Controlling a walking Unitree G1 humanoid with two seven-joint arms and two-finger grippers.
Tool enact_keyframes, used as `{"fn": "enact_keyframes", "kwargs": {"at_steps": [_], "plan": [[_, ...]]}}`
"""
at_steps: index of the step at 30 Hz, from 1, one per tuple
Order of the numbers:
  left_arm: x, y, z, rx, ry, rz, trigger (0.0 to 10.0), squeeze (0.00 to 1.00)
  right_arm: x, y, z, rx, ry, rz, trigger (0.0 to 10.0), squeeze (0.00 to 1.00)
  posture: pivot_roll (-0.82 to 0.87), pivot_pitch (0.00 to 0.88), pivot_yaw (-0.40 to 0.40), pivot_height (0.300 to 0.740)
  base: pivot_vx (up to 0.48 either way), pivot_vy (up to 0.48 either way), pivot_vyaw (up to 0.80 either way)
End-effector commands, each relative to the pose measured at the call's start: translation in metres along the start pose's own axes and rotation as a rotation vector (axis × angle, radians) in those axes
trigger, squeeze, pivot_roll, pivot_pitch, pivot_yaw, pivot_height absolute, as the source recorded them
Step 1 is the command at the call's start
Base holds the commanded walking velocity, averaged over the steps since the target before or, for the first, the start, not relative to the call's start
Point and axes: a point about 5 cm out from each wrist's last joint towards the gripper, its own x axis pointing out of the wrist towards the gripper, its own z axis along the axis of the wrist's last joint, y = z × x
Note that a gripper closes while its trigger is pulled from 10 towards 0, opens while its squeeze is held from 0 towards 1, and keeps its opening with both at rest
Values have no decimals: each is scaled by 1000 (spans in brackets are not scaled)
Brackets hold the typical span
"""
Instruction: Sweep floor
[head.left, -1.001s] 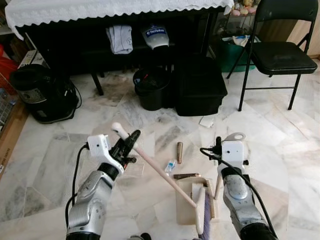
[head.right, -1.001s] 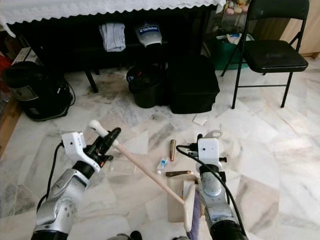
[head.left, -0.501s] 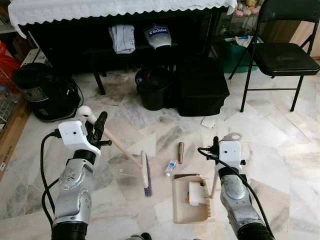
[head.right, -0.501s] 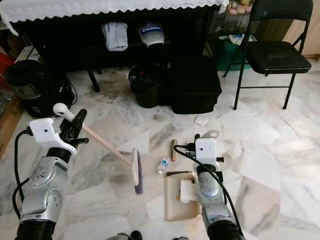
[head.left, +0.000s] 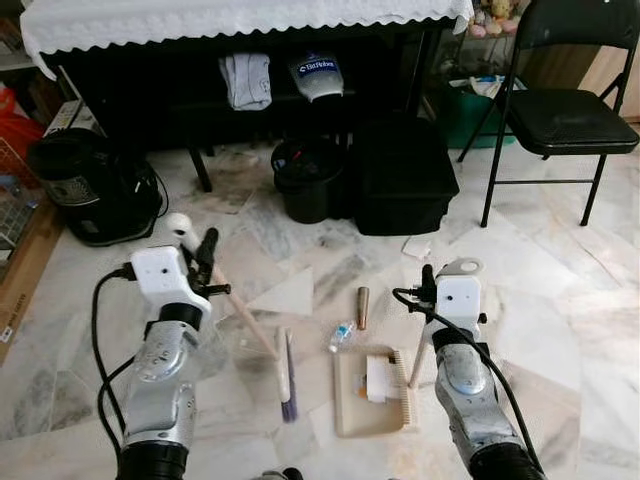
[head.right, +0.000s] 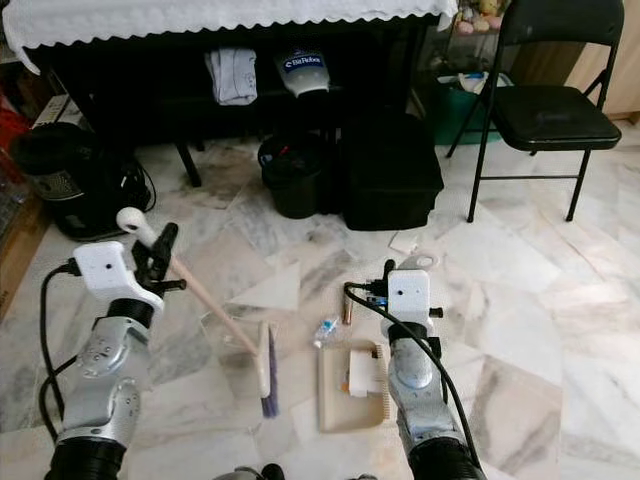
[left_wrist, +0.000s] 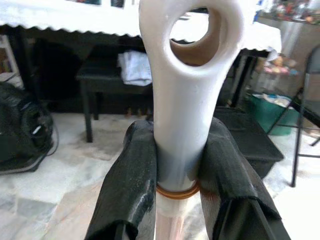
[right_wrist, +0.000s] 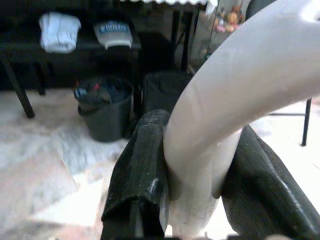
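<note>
From the head cam, the left gripper (head.left: 207, 262) is gripping a long wooden-handled brush with a white tip (head.left: 247, 322), bristles on the veined marble floor (head.left: 560, 300) beside the beige plastic dustpan (head.left: 352, 408). The left wrist view is showing the fingers (left_wrist: 127, 185) squeezing that glossy white looped end. In the right wrist view, the right gripper (right_wrist: 195, 175) is clamping the dustpan's curved cream handle (right_wrist: 225, 115).

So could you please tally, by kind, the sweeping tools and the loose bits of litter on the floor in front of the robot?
Brooms: 1
Dustpans: 1
Small plastic bottles: 1
Brown tubes: 1
Clear plastic wrappers: 1
White scraps already in the dustpan: 1
White scraps on the floor by the black box: 1
Total: 7
</note>
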Motion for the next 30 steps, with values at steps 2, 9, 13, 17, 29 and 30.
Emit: {"fn": "enact_keyframes", "kwargs": {"at_steps": [2,9,13,17,29,30], "plan": [[5,-5,10,16,-63,-27,10000,0,4,1,18,20,-91,2,10000,0,53,42,50,740,0,0,0],[10,-15,12,36,-80,-63,10000,0,5,3,25,30,-109,1,10000,0,41,58,52,740,0,0,0],[9,-10,12,44,-88,-23,10000,0,4,0,33,31,-136,-21,10000,0,19,64,62,740,0,0,0],[10,-5,12,56,-92,0,10000,0,4,-4,38,33,-154,-42,10000,0,17,66,66,740,0,0,0],[15,5,19,87,-126,51,10000,0,9,-3,61,63,-225,-52,10000,0,40,70,71,740,0,0,0],[15,5,19,87,-126,54,10000,0,9,-3,62,63,-225,-51,10000,0,40,70,71,740,0,0,0]]}}
